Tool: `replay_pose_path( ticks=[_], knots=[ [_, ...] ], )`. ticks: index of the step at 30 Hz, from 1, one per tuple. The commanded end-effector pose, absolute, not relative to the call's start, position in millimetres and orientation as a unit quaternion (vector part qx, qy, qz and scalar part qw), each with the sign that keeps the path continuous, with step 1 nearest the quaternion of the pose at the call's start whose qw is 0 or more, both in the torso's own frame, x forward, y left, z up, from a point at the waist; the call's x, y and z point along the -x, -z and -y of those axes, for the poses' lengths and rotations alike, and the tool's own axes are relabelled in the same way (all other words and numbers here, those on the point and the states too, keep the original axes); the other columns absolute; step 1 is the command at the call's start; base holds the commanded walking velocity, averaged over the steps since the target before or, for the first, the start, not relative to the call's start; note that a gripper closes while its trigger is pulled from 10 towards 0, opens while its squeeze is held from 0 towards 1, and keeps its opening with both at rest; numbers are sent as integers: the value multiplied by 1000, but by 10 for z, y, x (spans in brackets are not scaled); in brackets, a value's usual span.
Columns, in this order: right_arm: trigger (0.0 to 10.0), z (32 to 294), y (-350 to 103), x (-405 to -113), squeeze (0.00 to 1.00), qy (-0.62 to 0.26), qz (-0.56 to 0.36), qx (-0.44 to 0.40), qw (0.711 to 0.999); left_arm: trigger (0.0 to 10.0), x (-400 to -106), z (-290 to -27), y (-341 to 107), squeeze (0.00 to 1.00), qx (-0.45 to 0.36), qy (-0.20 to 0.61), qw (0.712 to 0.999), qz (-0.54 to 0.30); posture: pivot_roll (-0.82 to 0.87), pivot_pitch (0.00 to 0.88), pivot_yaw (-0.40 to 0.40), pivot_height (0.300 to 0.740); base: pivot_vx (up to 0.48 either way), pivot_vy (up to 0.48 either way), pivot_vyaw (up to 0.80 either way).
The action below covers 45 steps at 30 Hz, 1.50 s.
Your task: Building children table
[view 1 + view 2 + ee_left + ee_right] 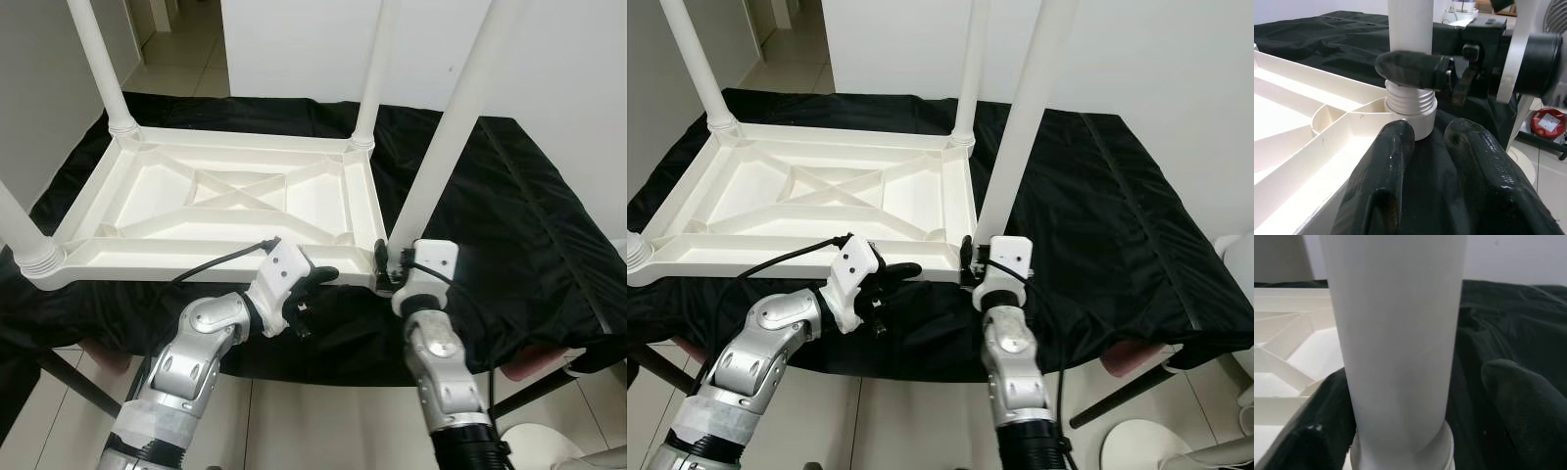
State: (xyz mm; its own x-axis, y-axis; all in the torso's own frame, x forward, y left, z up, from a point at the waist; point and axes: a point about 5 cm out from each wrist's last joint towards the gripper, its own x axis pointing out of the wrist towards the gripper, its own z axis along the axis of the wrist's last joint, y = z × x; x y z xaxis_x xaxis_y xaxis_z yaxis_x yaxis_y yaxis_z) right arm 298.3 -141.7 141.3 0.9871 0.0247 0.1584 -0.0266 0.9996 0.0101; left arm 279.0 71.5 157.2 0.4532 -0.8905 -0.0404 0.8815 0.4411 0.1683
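Observation:
The white plastic children's table (pixel 196 262) lies upside down on a black cloth, ribbed underside up. Its near right leg (pixel 446 137) stands upright in the corner socket, with its threaded collar (pixel 1410 100) showing above the socket. My right gripper (pixel 386 266) is open around this leg just above the collar; the leg fills only part of the space between its fingers (pixel 1513 406). My left gripper (pixel 318 299) hovers at the table's front rim, just left of that corner. It is open, with only black cloth between its fingers (pixel 1381 171).
Two more legs stand upright at the far left (pixel 98 59) and far right (pixel 377 69) corners, and a third at the near left (pixel 20 235). The black cloth (pixel 529 225) covers the whole work surface. A white wall stands behind, with tiled floor below.

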Motion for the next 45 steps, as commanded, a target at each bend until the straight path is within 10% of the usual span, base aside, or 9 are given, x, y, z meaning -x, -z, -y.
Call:
replay_pose_path(
  ticks=[1, 4, 5, 26, 31, 32, 43, 44, 45],
  knots=[
    [10000, 1431, -1397, -2964, 1000, -21, 74, -13, 997, 10000, -2803, -699, -1535, 0, -78, 507, 858, 19, -12, 60, -26, 740, 0, 0, 0],
    [10000, 1481, -1386, -2964, 714, -48, 70, -1, 996, 10000, -2807, -701, -1538, 0, -79, 507, 858, 19, -13, 60, -26, 740, 0, 0, 0],
    [10000, 1532, -1355, -2970, 0, -85, 57, 7, 995, 10000, -2812, -704, -1543, 0, -79, 506, 858, 20, -11, 59, -27, 740, 0, 0, 0],
    [10000, 1702, -1451, -3339, 0, -287, 30, 94, 953, 10000, -2827, -679, -1580, 0, -77, 507, 858, 27, 3, 53, -35, 740, 0, 0, 0],
    [3804, 1702, -1440, -3384, 0, -307, 20, 103, 946, 10000, -2825, -683, -1582, 0, -77, 505, 859, 28, 9, 53, -42, 740, 0, 0, 0],
    [0, 1722, -1415, -3397, 0, -315, 15, 102, 943, 10000, -2823, -684, -1582, 0, -76, 502, 861, 29, 12, 54, -46, 740, 0, 0, 0],
    [0, 1770, -1343, -3385, 0, -324, 3, 90, 942, 10000, -2812, -685, -1578, 0, -74, 500, 862, 30, 7, 56, -51, 740, 0, 0, 0],
    [10000, 1768, -1339, -3377, 0, -318, 2, 87, 944, 10000, -2815, -679, -1579, 0, -74, 500, 862, 30, 7, 56, -50, 740, 0, 0, 0],
    [10000, 1760, -1341, -3370, 0, -316, 3, 83, 945, 10000, -2816, -677, -1581, 0, -74, 500, 862, 31, 6, 56, -51, 740, 0, 0, 0]
  ],
)
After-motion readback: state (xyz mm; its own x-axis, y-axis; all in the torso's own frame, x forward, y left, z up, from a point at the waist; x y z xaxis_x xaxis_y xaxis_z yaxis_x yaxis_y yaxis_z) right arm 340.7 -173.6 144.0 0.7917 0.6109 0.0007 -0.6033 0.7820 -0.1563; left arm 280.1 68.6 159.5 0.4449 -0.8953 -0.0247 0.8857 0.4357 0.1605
